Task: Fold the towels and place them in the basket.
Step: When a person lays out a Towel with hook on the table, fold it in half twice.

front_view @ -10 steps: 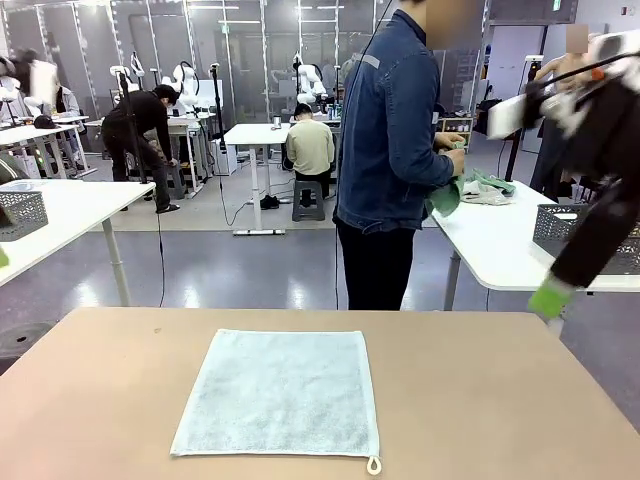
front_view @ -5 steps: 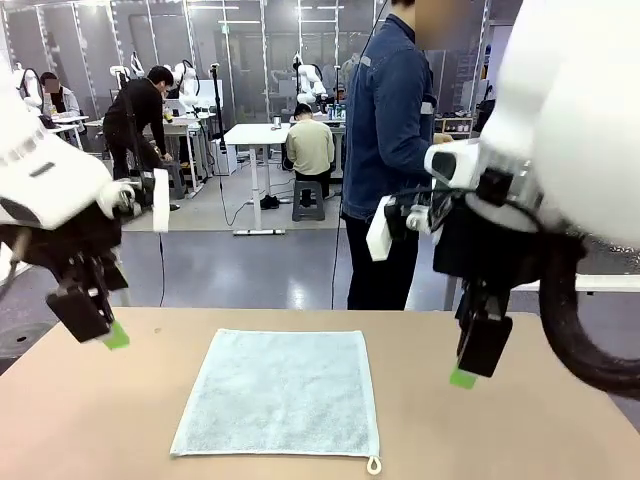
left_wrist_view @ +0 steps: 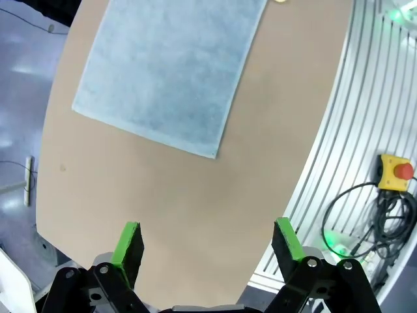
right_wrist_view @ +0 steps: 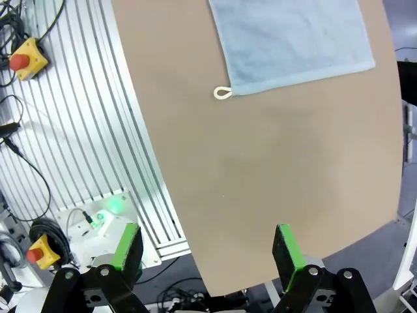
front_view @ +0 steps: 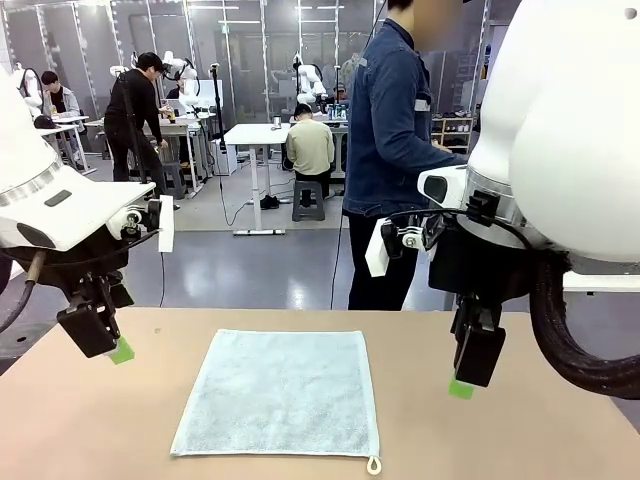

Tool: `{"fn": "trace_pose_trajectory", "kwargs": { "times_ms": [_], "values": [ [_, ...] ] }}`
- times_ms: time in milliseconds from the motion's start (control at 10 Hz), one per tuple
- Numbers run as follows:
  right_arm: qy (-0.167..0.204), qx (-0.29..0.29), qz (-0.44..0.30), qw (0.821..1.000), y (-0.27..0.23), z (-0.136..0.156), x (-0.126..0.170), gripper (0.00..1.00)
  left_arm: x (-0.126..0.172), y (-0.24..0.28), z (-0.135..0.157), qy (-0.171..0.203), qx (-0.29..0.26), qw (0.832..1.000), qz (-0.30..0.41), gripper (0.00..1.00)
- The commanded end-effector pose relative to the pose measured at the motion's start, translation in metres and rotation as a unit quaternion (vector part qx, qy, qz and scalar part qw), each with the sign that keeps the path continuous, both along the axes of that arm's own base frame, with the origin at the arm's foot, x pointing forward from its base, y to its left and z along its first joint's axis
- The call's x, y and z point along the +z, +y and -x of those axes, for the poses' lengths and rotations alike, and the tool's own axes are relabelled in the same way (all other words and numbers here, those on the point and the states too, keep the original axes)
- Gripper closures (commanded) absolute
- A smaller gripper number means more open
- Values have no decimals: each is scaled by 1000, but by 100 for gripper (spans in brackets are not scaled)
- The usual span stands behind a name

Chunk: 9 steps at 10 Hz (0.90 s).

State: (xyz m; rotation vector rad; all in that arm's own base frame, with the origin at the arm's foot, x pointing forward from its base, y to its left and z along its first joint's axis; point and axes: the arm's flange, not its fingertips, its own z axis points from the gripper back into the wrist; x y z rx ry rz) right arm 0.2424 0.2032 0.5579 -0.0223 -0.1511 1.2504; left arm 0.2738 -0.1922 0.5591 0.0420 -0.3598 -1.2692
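A pale blue-grey towel (front_view: 278, 392) lies flat and unfolded in the middle of the tan table (front_view: 520, 440), a small hanging loop (front_view: 373, 465) at its near right corner. My left gripper (front_view: 115, 348) hovers open above the table, left of the towel and apart from it. To the towel's right, my right gripper (front_view: 463, 385) also hangs open with nothing in it. The left wrist view has the towel (left_wrist_view: 172, 65) far beyond the spread fingers of the left gripper (left_wrist_view: 207, 229). From the right wrist, the towel (right_wrist_view: 293, 36) and its loop lie well past the right gripper (right_wrist_view: 205, 240). The basket is out of view.
A person in a denim jacket (front_view: 395, 130) stands just beyond the far table edge, turned to the right. The table's near edge borders a ribbed metal base with yellow stop buttons (left_wrist_view: 395, 171) (right_wrist_view: 26, 59) and cables. Bare tabletop flanks the towel on both sides.
Both arms swung in over the table from the sides and came down beside the towel, then nearly settled. The towel has not moved. Both grippers stayed open.
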Motion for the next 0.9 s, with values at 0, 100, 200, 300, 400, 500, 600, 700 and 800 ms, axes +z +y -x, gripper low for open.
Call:
{"fn": "trace_pose_trajectory", "kwargs": {
  "times_ms": [0, 100, 200, 300, 400, 500, 600, 700, 800],
  "values": [
    [-6, 1, 4, 1000, 2, 3, 1, 0, 2, -1, 2, -2, 0, 1000, -1, 0],
    [-6, 1, 4, 1000, 2, 3, 1, 0, 0, 0, 0, 0, 0, 1000, 0, 0],
    [-1, 2, 0, 1000, 1, 1, 1, 0, -11, -3, -7, 2, -48, 999, -18, 0],
    [-13, 27, -4, 1000, 8, -7, -18, 0, -28, -4, -18, 23, -93, 995, -28, 0],
    [-22, 62, 9, 998, 15, -11, -35, 0, -42, -5, -25, 21, -114, 993, -33, 0],
    [-27, 91, 10, 995, 22, -18, -53, 0, -58, -6, -31, 18, -148, 988, -35, 0],
    [-24, 117, -1, 993, 29, -25, -68, 0, -75, -8, -35, 20, -167, 985, -39, 0],
    [-11, 136, 8, 991, 38, -31, -84, 0, -93, -12, -38, 37, -179, 983, -36, 0],
    [1, 151, 9, 988, 48, -40, -102, 0, -114, -18, -41, 57, -183, 981, -22, 0]
  ]
}}
